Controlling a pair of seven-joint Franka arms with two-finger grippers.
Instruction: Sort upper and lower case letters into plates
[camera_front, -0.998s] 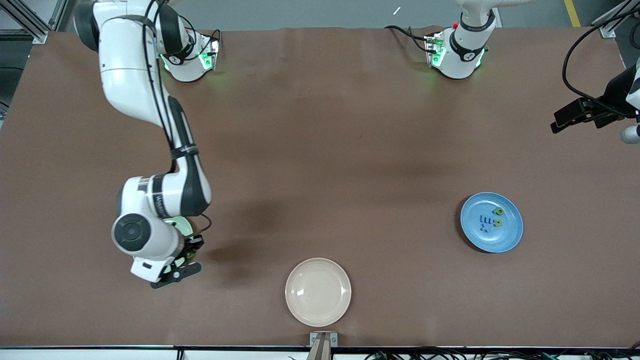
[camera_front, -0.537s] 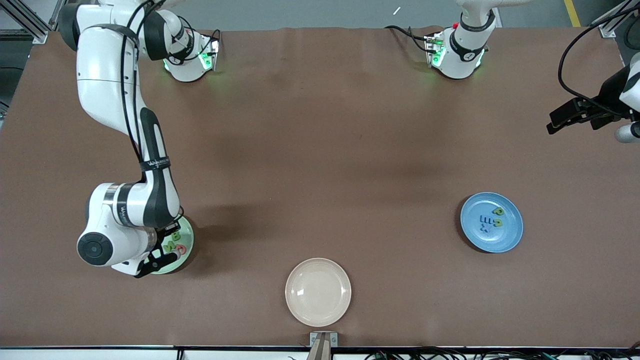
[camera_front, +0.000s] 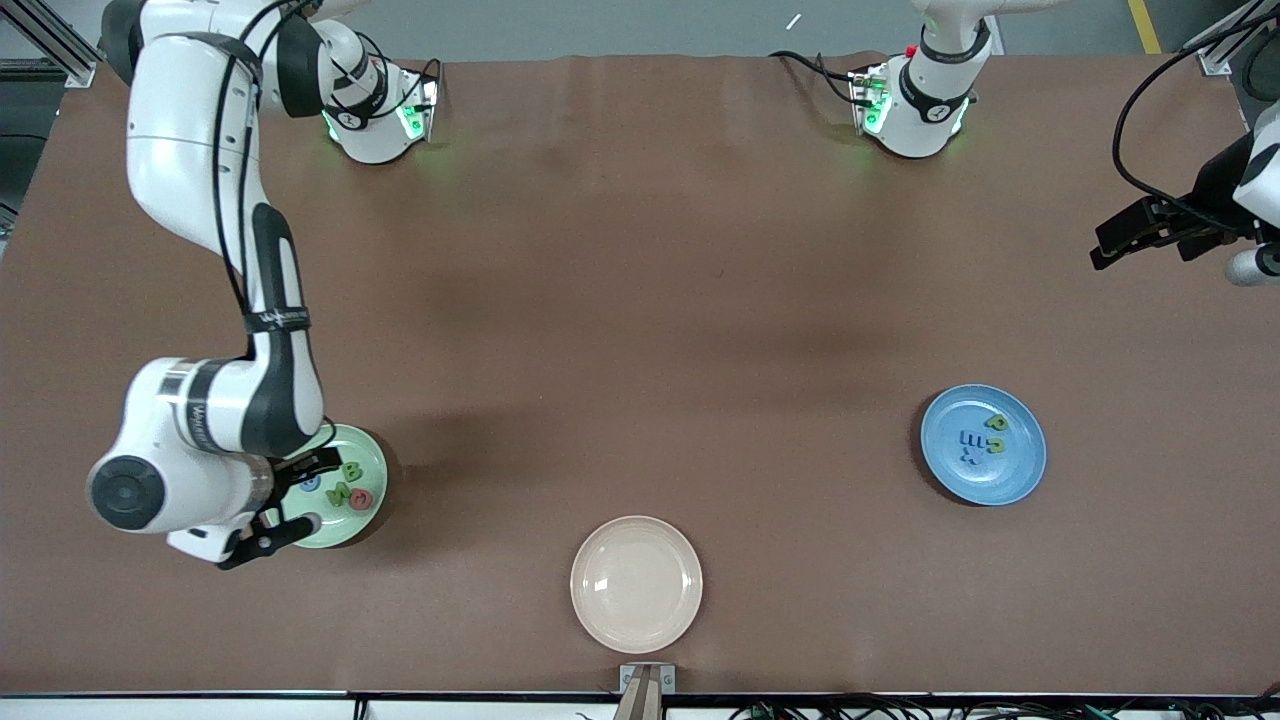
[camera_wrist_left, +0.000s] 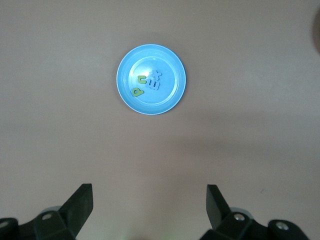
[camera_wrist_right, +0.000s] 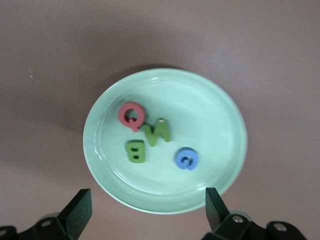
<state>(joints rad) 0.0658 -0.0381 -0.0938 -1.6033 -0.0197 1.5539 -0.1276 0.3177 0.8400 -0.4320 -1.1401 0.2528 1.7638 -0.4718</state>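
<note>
The pale mint plate (camera_front: 335, 527) lies toward the right arm's end of the table. It holds a pink Q (camera_wrist_right: 131, 116), a green N (camera_wrist_right: 157, 131), a green B (camera_wrist_right: 135, 151) and a blue G (camera_wrist_right: 187, 159). My right gripper (camera_front: 283, 500) hangs open and empty over the plate's edge (camera_wrist_right: 215, 125). The blue plate (camera_front: 1010, 478) lies toward the left arm's end and carries a green p (camera_wrist_left: 135, 92), a green n (camera_wrist_left: 141, 80), a blue m (camera_wrist_left: 153, 85) and a blue x (camera_wrist_left: 157, 75). High over that end of the table my left gripper (camera_front: 1140, 240) waits, open and empty.
A cream-beige plate (camera_front: 636, 585) with nothing in it sits near the front edge, between the two coloured plates. The brown table cover (camera_front: 640, 300) stretches bare between the arm bases and the plates.
My right gripper has opened and swung toward the right arm's end of the table, uncovering the mint plate and its letters. The left gripper has barely shifted.
</note>
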